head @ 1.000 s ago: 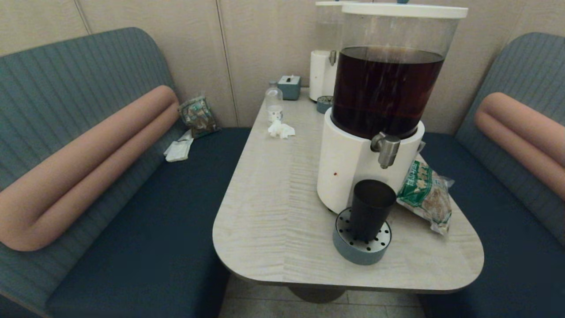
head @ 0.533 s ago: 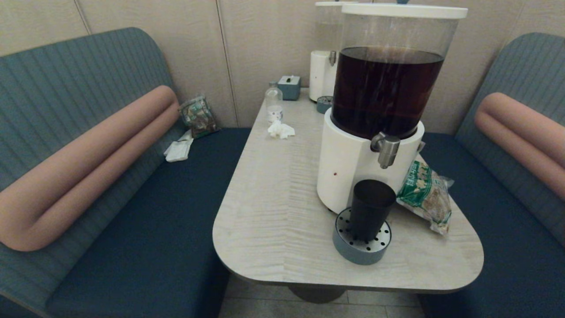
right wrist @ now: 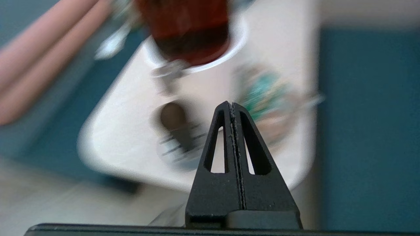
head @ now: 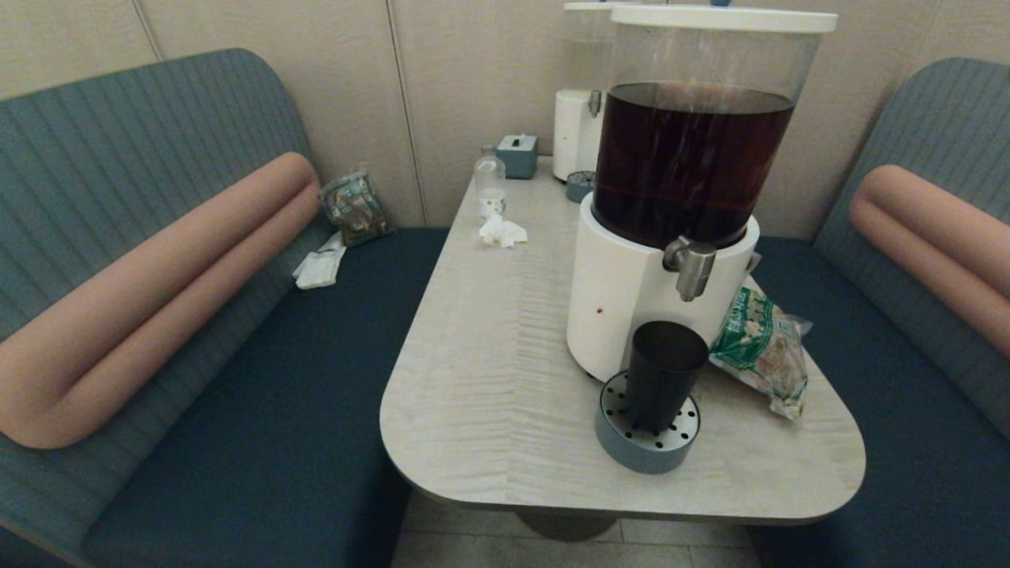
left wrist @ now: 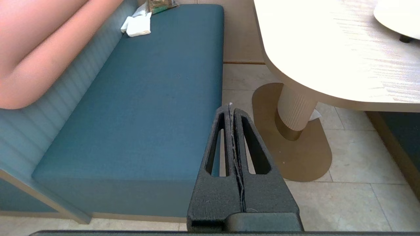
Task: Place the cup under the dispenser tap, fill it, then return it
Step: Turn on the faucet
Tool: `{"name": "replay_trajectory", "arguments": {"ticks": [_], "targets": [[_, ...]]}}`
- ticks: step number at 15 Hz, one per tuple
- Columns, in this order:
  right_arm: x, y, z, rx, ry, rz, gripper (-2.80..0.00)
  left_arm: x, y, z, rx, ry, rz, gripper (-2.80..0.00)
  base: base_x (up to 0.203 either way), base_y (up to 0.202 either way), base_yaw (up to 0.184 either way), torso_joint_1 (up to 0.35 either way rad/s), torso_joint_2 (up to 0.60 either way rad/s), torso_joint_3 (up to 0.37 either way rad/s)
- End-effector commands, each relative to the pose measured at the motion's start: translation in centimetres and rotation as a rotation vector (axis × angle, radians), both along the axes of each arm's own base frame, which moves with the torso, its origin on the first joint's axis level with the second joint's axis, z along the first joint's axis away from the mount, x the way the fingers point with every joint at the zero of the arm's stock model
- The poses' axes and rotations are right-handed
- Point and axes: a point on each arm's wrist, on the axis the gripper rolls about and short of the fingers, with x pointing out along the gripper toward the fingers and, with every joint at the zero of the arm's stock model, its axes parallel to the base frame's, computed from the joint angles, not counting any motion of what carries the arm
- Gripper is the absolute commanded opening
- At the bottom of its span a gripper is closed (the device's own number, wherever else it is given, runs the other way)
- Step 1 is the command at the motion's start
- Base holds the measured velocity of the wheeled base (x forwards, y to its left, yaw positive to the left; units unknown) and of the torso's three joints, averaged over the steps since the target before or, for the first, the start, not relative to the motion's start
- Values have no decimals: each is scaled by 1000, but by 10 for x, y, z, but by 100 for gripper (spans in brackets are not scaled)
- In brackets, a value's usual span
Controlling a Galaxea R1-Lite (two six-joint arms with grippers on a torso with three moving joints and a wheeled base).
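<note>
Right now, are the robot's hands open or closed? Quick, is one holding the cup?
Left gripper: closed, empty, low beside the bench.
Right gripper: closed, empty, off the table edge.
The cup: untouched, on the drip tray.

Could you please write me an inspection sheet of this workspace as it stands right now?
Surface: pale wood-grain table with rounded corners, on one pedestal.
Job's things: the cup stands upright on the round perforated drip tray, below the dispenser tap of the large dispenser of dark liquid.
Clutter: green snack bag beside the dispenser; crumpled tissue, small clear bottle, tissue box, second white dispenser at the far end.
Grippers: left gripper shut, low beside the bench; right gripper shut, off the table's near end, facing the cup.
Cables: nothing seen.
Surroundings: blue booth benches either side, another bag and napkins on the left bench.
</note>
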Motion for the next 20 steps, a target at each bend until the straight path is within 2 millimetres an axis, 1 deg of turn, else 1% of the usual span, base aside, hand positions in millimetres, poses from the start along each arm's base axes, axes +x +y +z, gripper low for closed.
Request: {"name": "replay_trajectory", "arguments": {"ticks": [1, 2, 4, 6, 9, 11, 13, 15, 20], "targets": [[83, 10, 2, 109, 314, 138, -280, 0, 0, 0, 0, 0, 0, -280, 0, 0, 0, 0, 0, 0], [101, 14, -3, 145, 397, 175, -280, 0, 0, 0, 0, 0, 0, -280, 0, 0, 0, 0, 0, 0], [130, 23, -9, 165, 507, 205, -280, 0, 0, 0, 0, 0, 0, -280, 0, 0, 0, 0, 0, 0], [148, 39, -14, 112, 559, 186, -280, 0, 0, 0, 0, 0, 0, -280, 0, 0, 0, 0, 0, 0], [171, 64, -20, 0, 565, 130, -280, 0, 0, 0, 0, 0, 0, -280, 0, 0, 0, 0, 0, 0], [182, 74, -23, -76, 550, 65, -280, 0, 0, 0, 0, -1, 0, -280, 0, 0, 0, 0, 0, 0], [187, 83, -23, -167, 499, 26, -280, 0, 0, 0, 0, 0, 0, -280, 0, 0, 0, 0, 0, 0], [190, 90, -19, -197, 440, 14, -280, 0, 0, 0, 0, 0, 0, -280, 0, 0, 0, 0, 0, 0], [204, 104, -23, -210, 428, 27, -280, 0, 0, 0, 0, -1, 0, -280, 0, 0, 0, 0, 0, 0]]}}
